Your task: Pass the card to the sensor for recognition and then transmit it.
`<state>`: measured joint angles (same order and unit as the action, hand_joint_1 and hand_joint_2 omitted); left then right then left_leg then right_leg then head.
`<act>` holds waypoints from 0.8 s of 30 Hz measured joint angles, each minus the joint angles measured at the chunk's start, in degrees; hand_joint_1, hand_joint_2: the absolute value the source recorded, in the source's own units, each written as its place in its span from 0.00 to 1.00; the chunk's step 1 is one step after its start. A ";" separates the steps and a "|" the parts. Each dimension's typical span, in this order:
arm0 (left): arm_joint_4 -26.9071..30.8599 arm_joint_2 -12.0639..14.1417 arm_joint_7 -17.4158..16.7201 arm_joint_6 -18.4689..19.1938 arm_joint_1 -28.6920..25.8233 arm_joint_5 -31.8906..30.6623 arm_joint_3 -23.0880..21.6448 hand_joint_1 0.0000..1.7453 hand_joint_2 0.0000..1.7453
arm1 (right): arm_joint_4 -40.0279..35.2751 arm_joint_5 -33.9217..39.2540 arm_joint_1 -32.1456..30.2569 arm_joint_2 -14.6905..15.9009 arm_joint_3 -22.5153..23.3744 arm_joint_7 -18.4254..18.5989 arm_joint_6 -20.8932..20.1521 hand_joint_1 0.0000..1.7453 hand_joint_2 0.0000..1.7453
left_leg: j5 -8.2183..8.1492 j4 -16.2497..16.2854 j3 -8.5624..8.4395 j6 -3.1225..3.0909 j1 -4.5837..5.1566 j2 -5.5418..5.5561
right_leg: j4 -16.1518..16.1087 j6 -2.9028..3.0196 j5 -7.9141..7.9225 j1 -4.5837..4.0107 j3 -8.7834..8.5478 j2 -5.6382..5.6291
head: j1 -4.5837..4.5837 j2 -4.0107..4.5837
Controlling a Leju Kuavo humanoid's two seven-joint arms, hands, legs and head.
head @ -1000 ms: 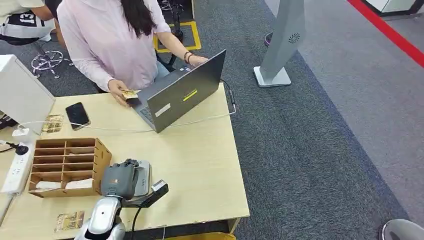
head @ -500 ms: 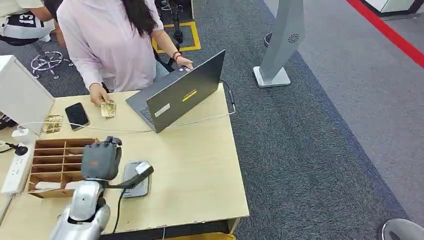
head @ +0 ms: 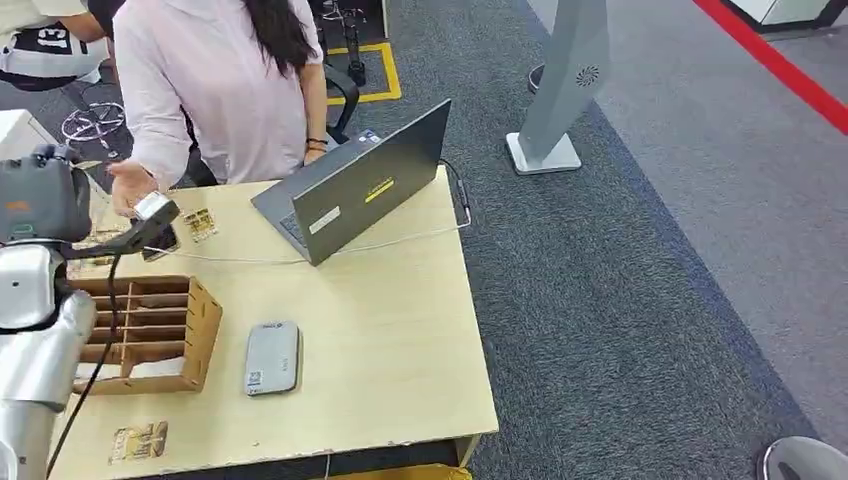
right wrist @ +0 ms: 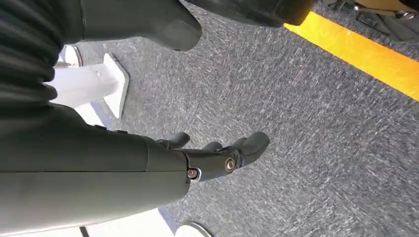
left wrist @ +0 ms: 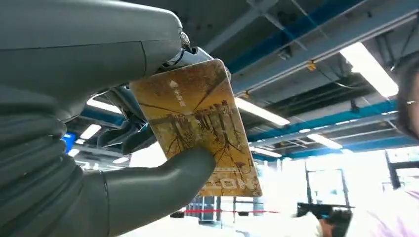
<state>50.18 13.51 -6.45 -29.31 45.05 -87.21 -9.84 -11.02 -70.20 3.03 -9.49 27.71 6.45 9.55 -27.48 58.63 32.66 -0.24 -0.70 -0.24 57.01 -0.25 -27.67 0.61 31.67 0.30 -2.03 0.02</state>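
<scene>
My left hand (head: 40, 195) is raised at the far left of the table, level with the person's outstretched hand (head: 130, 185). In the left wrist view a golden-brown picture card (left wrist: 200, 123) is pinched between the thick thumb (left wrist: 163, 182) and the darker fingers of my left hand (left wrist: 123, 128), its face toward the camera. The grey flat sensor (head: 272, 357) lies on the wooden table (head: 400, 330), near the front, with nothing over it. My right hand (right wrist: 217, 158) hangs above grey carpet, fingers stretched out and holding nothing.
A wooden slotted organiser (head: 150, 330) stands left of the sensor. An open laptop (head: 365, 190) sits at the back, a cable running across the table. Loose cards lie by the phone (head: 200, 222) and at the front edge (head: 138, 441). A person in pink sits behind the table.
My left hand has risen from over the sensor and swung up and left toward the person. The person laid a card on the table and now holds a hand out.
</scene>
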 joint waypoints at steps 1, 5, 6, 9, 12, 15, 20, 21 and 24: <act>-1.31 0.17 -0.11 -0.02 1.07 0.00 0.00 1.00 1.00 | 0.00 -0.06 0.00 0.00 0.00 0.04 -0.02 0.00 1.00 | 0.00 0.00 0.00 0.00 0.00 0.00 | 0.00 0.00 0.00 0.00 0.01 -0.01 | 0.00 0.00; -4.35 0.63 -0.68 -0.09 3.31 0.00 -0.02 1.00 1.00 | 0.00 -0.33 0.01 0.00 0.00 0.07 -0.11 0.00 1.00 | -0.01 0.00 0.02 0.00 0.00 -0.01 | -0.01 0.00 -0.01 0.00 0.04 -0.04 | 0.00 0.00; -5.04 0.68 -0.68 -0.13 3.65 0.00 -0.04 1.00 1.00 | 0.00 -0.33 0.02 0.00 0.00 0.07 -0.11 0.00 1.00 | -0.01 0.00 0.03 0.01 0.00 0.00 | -0.01 0.00 -0.01 0.00 0.05 -0.03 | 0.00 0.00; -6.15 0.85 -0.74 -0.24 4.20 0.00 -0.04 1.00 1.00 | 0.00 -0.35 0.04 0.00 0.00 0.26 -0.15 0.00 1.00 | -0.01 0.00 0.03 0.01 0.00 0.00 | 0.00 0.00 -0.01 0.00 0.05 -0.03 | 0.00 0.00; -7.27 1.03 -0.81 -0.85 4.17 0.00 -0.04 0.00 1.00 | 0.00 -0.52 0.03 0.00 0.00 0.46 -0.20 0.00 1.00 | -0.01 0.00 0.03 0.01 0.00 -0.02 | 0.00 0.01 -0.01 0.00 0.05 -0.04 | 0.00 0.00; -8.41 1.11 -1.27 -2.38 4.09 0.00 -0.04 0.00 1.00 | 0.00 -0.59 0.04 0.00 0.00 0.46 -0.20 0.00 1.00 | -0.01 0.00 0.04 0.00 0.00 -0.01 | 0.00 0.01 -0.01 0.00 0.04 -0.04 | 0.02 0.00; -8.78 0.96 2.02 -3.15 2.48 0.35 0.00 0.00 1.00 | 0.00 -0.55 0.04 0.00 0.00 0.39 -0.17 0.00 1.00 | -0.01 0.00 0.04 0.01 0.02 -0.01 | -0.01 0.00 -0.01 0.01 0.05 -0.04 | 0.04 0.00; -7.76 0.70 3.47 -3.34 1.19 0.65 0.04 0.00 1.00 | 0.00 -0.50 0.04 0.00 0.02 0.42 -0.17 0.00 1.00 | -0.01 0.00 0.03 0.01 0.03 -0.02 | -0.01 0.00 -0.01 0.02 0.05 -0.04 | 0.00 0.00; 0.19 -0.57 6.91 -4.07 -5.87 3.41 0.39 0.00 1.00 | 0.00 0.02 0.00 0.00 0.48 0.48 -0.09 0.00 1.00 | -0.05 0.00 0.03 -0.02 0.07 -0.05 | -0.03 -0.02 -0.03 0.08 0.05 -0.09 | 0.04 0.00</act>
<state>50.37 12.94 0.46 -33.38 39.18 -83.80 -9.44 -11.02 -70.18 3.03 -9.49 28.20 6.93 9.46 -27.53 58.63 32.69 -0.27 -0.62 -0.30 56.99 -0.27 -27.69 0.69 31.72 0.21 -1.99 0.02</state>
